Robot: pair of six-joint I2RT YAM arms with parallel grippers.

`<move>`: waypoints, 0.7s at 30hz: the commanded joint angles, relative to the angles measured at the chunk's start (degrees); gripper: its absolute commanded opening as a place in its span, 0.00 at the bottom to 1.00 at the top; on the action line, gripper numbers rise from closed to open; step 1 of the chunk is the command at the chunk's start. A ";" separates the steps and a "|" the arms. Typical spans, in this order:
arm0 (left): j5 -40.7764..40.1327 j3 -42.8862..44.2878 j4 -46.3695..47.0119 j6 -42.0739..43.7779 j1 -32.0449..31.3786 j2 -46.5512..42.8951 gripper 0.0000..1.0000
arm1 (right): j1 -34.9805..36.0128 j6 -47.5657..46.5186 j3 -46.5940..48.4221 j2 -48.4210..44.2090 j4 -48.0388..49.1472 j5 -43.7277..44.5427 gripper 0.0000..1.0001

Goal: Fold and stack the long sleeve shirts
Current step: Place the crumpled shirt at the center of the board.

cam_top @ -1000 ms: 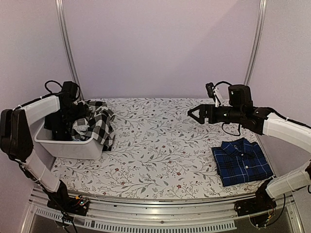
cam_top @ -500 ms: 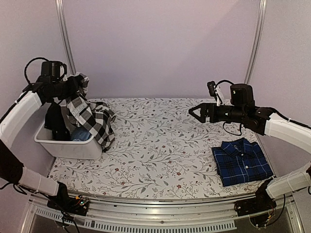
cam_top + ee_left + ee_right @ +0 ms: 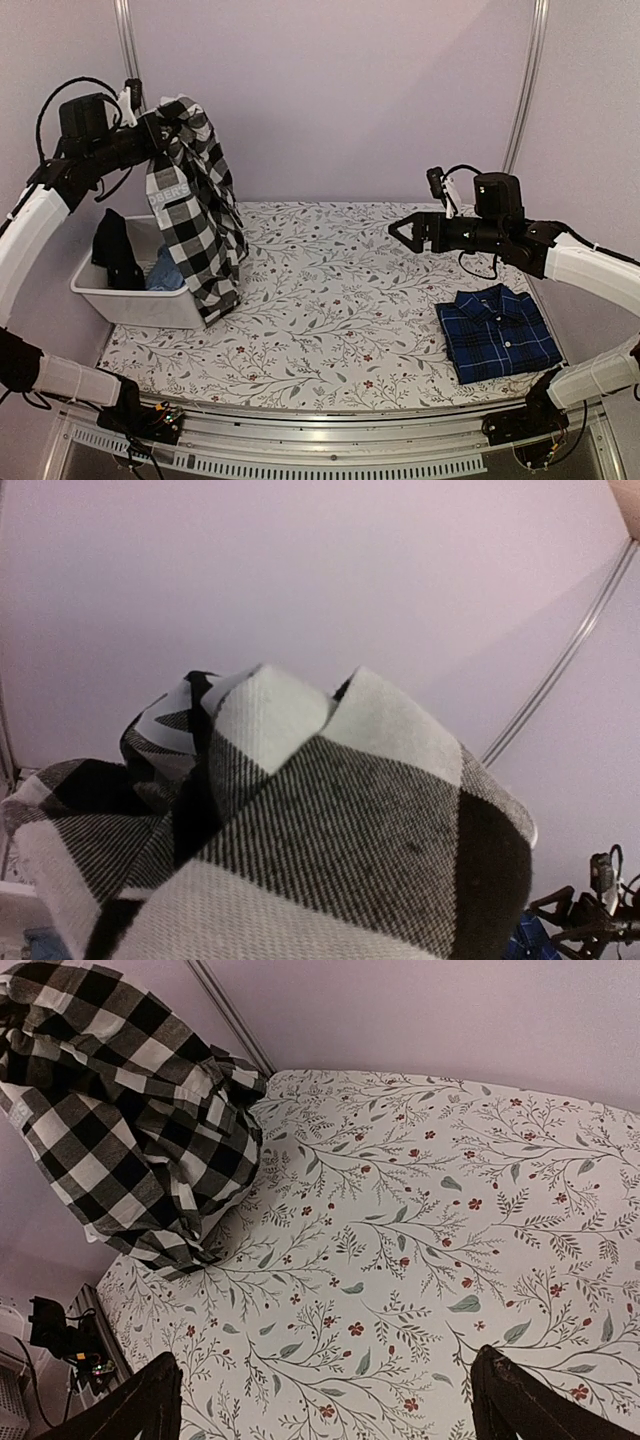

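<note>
The black-and-white checked shirt (image 3: 195,215) is held high in the air at the far left, above the white tub (image 3: 140,300). It hangs down in a bunch, and its bottom edge is draped over the tub's near right corner, close to the table (image 3: 330,290). It is gripped near its top by the left claw (image 3: 160,125). That claw is closed tight on the cloth, and in the left wrist view its fingers are hidden behind a fold of big checks. Some dark cloth (image 3: 115,250) is seen in the tub.

The blue shirt (image 3: 498,332) lies on the right side of the table, near the front. It is folded flat with its collar up, so it looks done.

The right claw (image 3: 400,233) is held over the table, well apart from both shirts. It is wide open and nothing is held in it.

The step in hand looks like this: the checked shirt is being taken out of the tub to be folded. Next, it should be carried to the bare middle of the table and laid down. It must be spread flat first, so a second corner will likely have to be caught by the right claw. Care is needed so the hem is not snagged on the tub rim
</note>
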 commanded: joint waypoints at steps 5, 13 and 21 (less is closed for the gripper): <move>9.56 9.48 11.04 1.26 -13.46 3.06 0.00 | 0.56 -0.78 0.36 -2.45 -0.37 4.38 0.99; 8.29 19.43 11.88 4.18 -30.38 13.01 0.00 | 0.52 -1.49 0.54 -6.67 -2.52 9.56 0.99; 4.51 23.60 4.30 -1.17 -28.71 27.38 0.00 | 0.52 -1.89 -0.34 -10.15 -6.37 13.81 0.99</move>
